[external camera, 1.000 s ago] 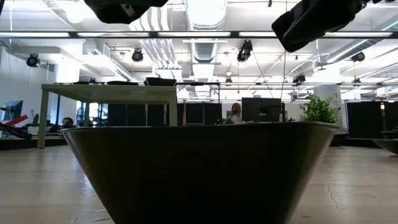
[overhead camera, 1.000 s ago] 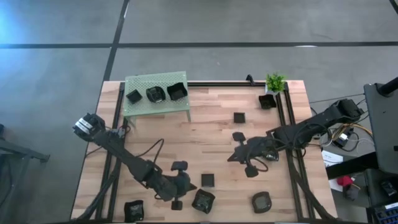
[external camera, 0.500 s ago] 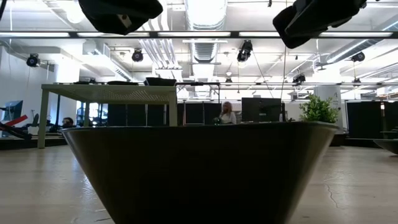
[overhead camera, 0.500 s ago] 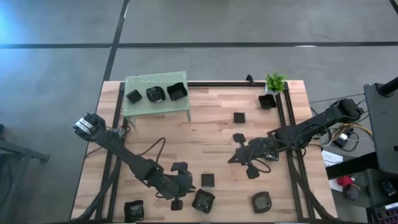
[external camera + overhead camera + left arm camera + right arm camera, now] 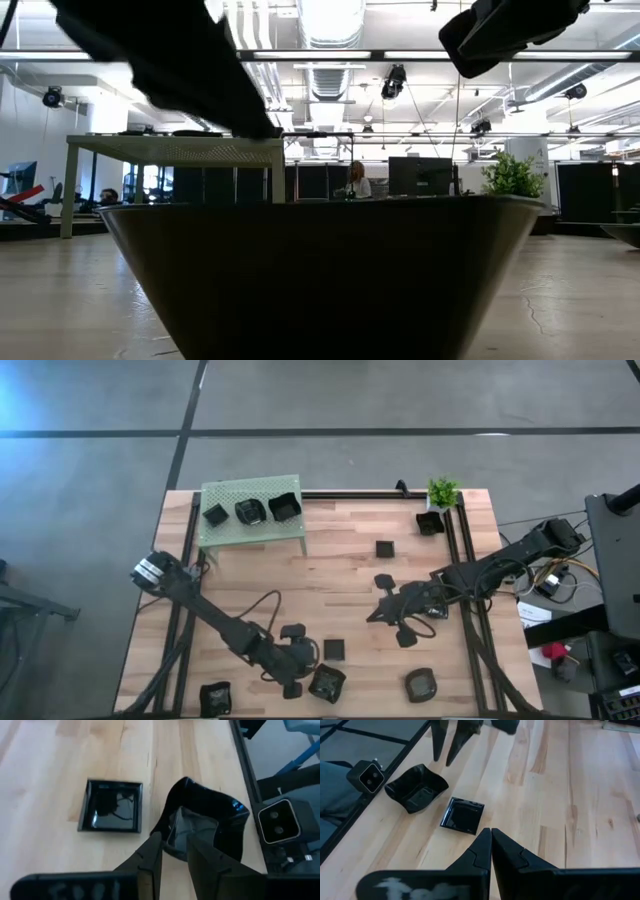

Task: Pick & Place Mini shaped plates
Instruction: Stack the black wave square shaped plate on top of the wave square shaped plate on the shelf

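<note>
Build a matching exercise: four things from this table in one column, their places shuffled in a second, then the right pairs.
Things:
1. green platform
2. potted plant
3. wavy-edged dish
4. left gripper

Places:
A. far right corner of the table
B. near edge, just ahead of the left gripper
C. far left corner, bearing three dishes
D. low over the near edge, fingers slightly apart

Pairs: 1-C, 2-A, 3-B, 4-D

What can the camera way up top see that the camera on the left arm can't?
Only the high view shows the green platform carrying three mini plates, the little plant, and the right end effector mid-table.

Only the left wrist view shows the left end effector's fingers close up, slightly apart above the wavy plate's rim.

Both show that wavy plate, the flat square plate beside it, and the wooden table.
</note>
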`<control>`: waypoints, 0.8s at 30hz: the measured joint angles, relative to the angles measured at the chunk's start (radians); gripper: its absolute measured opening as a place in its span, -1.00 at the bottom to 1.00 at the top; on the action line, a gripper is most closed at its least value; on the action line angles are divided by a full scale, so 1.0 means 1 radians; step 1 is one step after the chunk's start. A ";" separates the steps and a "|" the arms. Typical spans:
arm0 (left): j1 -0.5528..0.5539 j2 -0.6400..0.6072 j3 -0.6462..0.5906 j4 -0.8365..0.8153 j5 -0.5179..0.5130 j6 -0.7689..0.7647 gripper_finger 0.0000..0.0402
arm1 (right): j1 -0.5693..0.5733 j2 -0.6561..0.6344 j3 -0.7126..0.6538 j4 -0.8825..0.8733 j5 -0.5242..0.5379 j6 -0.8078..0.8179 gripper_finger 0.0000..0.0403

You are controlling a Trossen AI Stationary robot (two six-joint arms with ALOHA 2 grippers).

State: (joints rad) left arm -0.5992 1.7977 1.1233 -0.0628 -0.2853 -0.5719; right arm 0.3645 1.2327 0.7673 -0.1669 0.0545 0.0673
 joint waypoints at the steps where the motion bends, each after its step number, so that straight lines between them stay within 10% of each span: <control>1: 0.004 0.009 0.000 0.000 0.008 -0.028 -0.60 | 0.000 0.000 0.000 0.000 0.000 0.000 -0.96; 24: 0.074 0.073 0.000 0.003 0.132 -0.494 -0.60 | 0.000 0.000 -0.002 0.000 0.000 0.000 -0.96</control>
State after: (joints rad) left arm -0.5251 1.8705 1.1236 -0.0599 -0.1530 -1.0657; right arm 0.3645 1.2327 0.7658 -0.1665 0.0544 0.0677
